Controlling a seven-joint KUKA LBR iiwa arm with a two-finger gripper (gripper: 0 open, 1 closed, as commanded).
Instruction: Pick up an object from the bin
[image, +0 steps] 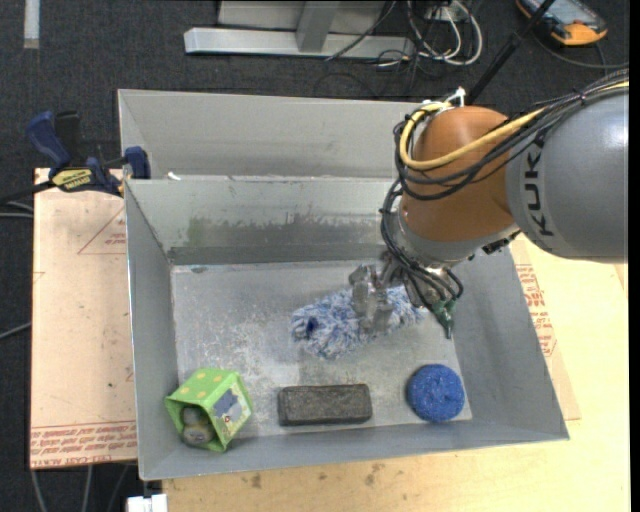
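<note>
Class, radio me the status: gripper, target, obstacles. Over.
Gripper over blue-white rag, mid-bin. Grey block, blue ball lie apart. Nothing in the way.

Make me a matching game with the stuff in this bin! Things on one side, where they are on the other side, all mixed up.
Things:
1. green box
2. dark grey block
3. blue ball
4. blue-and-white cloth

Places:
A. lower right corner of the bin
B. middle of the floor, at the gripper
C. lower left corner
D. along the lower wall, between two other things

Pairs: 1-C, 2-D, 3-A, 4-B
</note>
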